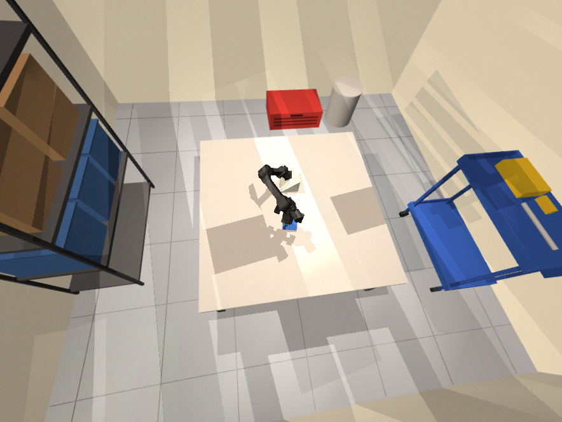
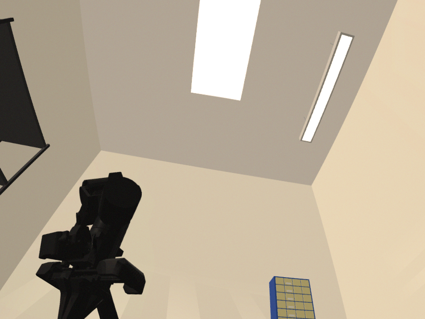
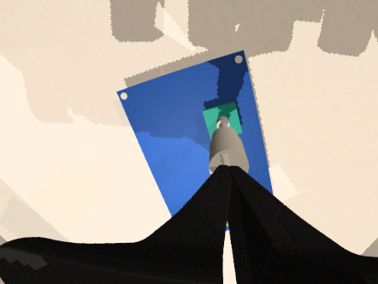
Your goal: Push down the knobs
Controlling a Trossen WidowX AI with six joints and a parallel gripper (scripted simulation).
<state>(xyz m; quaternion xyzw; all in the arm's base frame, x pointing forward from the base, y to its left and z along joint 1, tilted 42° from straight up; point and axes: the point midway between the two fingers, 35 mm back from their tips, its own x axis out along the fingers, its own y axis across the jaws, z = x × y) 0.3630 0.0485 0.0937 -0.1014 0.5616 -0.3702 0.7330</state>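
Note:
The blue circuit board [image 1: 290,226] [image 3: 171,115] is on the table, largely hidden by the arm in the top view. In the wrist view a teal potentiometer [image 3: 234,126] sits on the board's right part. A grey knob [image 3: 227,143] stands over it, and a bit of the shaft [image 3: 222,122] shows between knob and potentiometer. My gripper [image 3: 227,174] is shut with nothing between its fingers. Its tips overlap the top of the grey knob; whether they touch it I cannot tell. The second potentiometer and its knob cannot be made out; the fingers hide the board's near part.
The arm [image 1: 273,187] [image 2: 116,213] reaches across the table [image 1: 227,290]. A patch of light and shadow is beside the arm's base, behind the board. Off the table are a red chest [image 1: 294,108], a grey cylinder [image 1: 342,104], a blue cart [image 1: 454,245] and a shelf rack at the left.

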